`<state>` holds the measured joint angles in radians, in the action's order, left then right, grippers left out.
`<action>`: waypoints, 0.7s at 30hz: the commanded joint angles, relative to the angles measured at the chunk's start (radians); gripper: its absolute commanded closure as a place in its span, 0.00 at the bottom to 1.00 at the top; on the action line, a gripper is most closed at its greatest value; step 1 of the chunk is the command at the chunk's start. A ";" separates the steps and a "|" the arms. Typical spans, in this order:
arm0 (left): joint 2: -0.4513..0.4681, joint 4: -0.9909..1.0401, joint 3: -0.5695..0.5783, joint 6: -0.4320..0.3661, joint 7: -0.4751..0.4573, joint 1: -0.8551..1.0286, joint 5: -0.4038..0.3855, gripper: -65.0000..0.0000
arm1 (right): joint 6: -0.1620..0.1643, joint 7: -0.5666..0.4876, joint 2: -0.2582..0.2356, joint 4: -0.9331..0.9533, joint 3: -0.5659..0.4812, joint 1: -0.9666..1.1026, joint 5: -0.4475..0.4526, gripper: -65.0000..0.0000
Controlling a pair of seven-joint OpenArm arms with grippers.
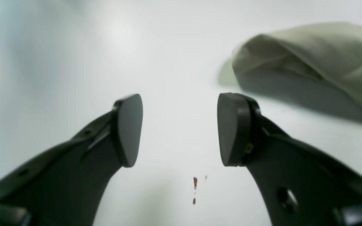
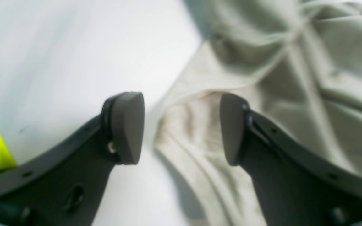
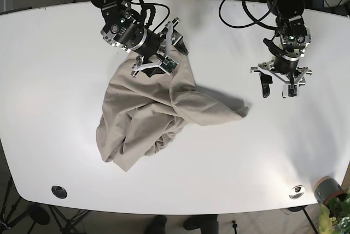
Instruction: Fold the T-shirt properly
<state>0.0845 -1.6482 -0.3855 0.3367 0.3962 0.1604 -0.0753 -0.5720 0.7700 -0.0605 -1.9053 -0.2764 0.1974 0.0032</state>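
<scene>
On the bench [image 3: 49,42] the shirt [image 3: 147,119] lies crumpled in a heap, left of centre. The right gripper [image 2: 181,131] hangs with jaws wide over a shirt edge; the left gripper [image 1: 181,128], jaws also wide, hovers above bare bench beside a sleeve tip. Spreading seems the step in hand; next, each must pinch an edge and pull flat.

A robotics lab or test room, by the look of it: a bare white table [image 3: 49,42] on dark flooring, black cable loops [image 3: 240,4] trailing behind the arms' fingers, and tripod legs [image 3: 22,215] (likely camera stands) at the near corner
</scene>
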 commanded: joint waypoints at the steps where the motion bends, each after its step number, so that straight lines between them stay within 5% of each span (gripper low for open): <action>1: 0.008 -0.011 -0.003 -0.003 -0.021 -0.005 -0.011 0.48 | 0.004 -0.020 -0.006 0.019 0.001 -0.009 0.008 0.43; 21: 0.008 -0.008 -0.003 -0.003 -0.021 -0.003 -0.011 0.48 | 0.004 -0.093 -0.003 0.172 -0.074 0.000 0.016 0.44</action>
<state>0.0837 -1.6405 -0.3855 0.3367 0.4004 0.1665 -0.0753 -0.5686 0.7036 -0.0738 -1.7420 -0.3531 0.2089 0.0086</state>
